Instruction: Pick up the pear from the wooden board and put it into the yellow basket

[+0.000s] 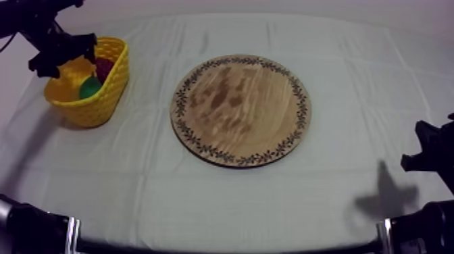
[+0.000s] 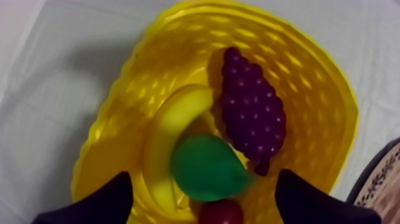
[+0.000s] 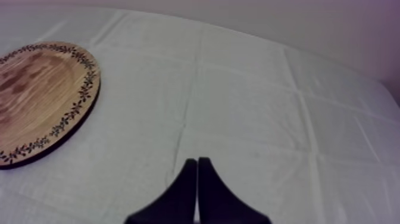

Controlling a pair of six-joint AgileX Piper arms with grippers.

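Note:
The green pear [image 2: 205,168] lies inside the yellow basket [image 2: 309,77] with a banana [image 2: 169,128], a bunch of purple grapes [image 2: 253,113] and a small red fruit [image 2: 221,212]. My left gripper [image 2: 202,179] hangs open just above the pear, one finger on each side, holding nothing. From above, the left gripper [image 1: 64,57] sits over the basket [image 1: 101,108] at the table's far left, where the pear [image 1: 90,87] shows green inside. The round wooden board [image 1: 240,108] in the middle is bare. My right gripper [image 3: 197,161] is shut on nothing, low at the right [image 1: 422,152].
The board's patterned rim [image 2: 381,179] shows close beside the basket. In the right wrist view the board [image 3: 41,89] lies across bare cloth from the right gripper. Grey-white cloth [image 1: 236,196] covers the table in front of the board.

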